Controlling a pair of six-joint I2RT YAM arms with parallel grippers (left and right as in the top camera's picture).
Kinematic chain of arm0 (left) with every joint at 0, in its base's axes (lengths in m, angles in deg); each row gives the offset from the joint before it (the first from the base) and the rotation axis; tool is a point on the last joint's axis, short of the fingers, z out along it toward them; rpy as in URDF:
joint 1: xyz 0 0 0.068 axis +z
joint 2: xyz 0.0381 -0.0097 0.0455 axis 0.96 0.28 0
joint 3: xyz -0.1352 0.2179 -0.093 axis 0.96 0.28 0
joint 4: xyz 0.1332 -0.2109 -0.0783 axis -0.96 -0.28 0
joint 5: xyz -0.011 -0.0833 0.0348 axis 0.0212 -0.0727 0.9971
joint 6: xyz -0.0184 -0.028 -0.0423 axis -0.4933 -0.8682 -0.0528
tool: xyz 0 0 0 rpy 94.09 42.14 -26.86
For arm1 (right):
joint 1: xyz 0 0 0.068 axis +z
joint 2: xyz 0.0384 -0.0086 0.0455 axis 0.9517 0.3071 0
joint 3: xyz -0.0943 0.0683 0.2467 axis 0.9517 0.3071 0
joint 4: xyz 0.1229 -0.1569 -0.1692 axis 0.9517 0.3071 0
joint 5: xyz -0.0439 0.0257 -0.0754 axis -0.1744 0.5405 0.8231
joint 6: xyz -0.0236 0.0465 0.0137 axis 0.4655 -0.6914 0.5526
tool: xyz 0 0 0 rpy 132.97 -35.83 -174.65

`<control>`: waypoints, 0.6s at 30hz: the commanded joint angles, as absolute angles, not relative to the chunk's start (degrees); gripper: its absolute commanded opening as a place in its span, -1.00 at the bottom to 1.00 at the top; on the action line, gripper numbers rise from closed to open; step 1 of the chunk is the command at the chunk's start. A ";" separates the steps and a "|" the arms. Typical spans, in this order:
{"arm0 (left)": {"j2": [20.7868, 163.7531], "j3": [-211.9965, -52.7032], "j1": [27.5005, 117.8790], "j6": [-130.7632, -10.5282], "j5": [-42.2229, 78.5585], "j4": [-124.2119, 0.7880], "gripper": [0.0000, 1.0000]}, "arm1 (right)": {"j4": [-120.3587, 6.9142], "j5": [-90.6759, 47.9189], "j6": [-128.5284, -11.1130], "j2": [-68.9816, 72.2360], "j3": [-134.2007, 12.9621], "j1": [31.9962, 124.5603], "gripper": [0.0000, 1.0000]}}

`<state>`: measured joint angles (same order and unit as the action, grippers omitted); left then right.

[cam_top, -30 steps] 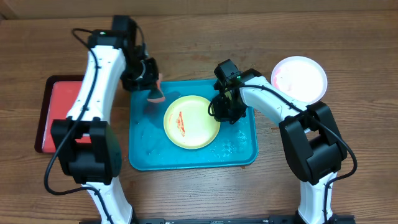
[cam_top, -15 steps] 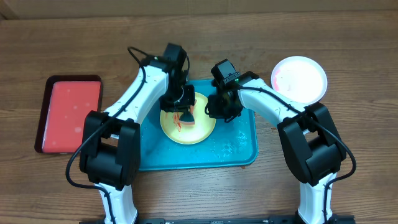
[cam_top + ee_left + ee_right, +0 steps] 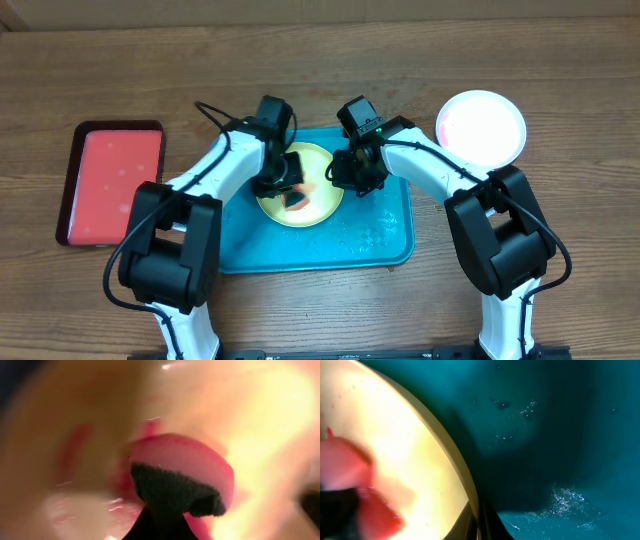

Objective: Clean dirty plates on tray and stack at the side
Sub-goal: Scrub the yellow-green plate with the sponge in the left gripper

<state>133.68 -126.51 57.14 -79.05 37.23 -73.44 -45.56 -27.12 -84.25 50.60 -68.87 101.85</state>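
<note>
Gripping, left tool (image 3: 290, 190): closed narrow on a pink sponge (image 3: 185, 460) with a dark pad on one face. The sponge is pressed down on the inside of the plate.
Right tool (image 3: 352, 175): closed narrow on the right rim of the same plate. In the right wrist view its fingers meet at the rim's edge.
Yellow-green round plastic plate (image 3: 320, 210): lies flat in the upper middle of the tray, between the two tools.
Red sauce smear (image 3: 72, 455): on the plate's inside, just beside the sponge. The left wrist view is blurred, so its outline is unclear.
Large teal-blue rectangular plastic tray (image 3: 385, 245): sits in the middle of the bench with the yellow-green plate in it.
Water droplets (image 3: 565, 497): scattered on the tray floor to the right of the plate.
White round plastic plate (image 3: 481, 128): on the bench, off the tray and beyond its far right corner, well apart from the yellow-green plate. It has a faint pink tinge on its face.
Smaller red tray with a dark rim (image 3: 110, 185): at the left of the bench, apart from the teal-blue tray.
Brown wooden bench (image 3: 560, 60): carries both trays and the white plate.
</note>
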 commanded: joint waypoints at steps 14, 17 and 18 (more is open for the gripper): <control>134.73 -138.49 61.55 -69.76 28.20 -78.64 -0.91 | -44.56 -23.01 -85.54 51.43 -67.91 101.72 -0.93; 134.73 -135.87 58.21 -71.79 27.50 -75.51 -0.91 | -45.11 -23.01 -85.54 51.43 -67.91 101.72 -0.93; 134.73 -135.10 57.40 -71.77 27.52 -74.68 -0.92 | -45.28 -22.99 -85.54 51.43 -67.91 101.72 -0.93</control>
<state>134.20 -137.55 60.68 -71.73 32.77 -76.21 -45.32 -27.75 -84.92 50.60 -68.91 102.42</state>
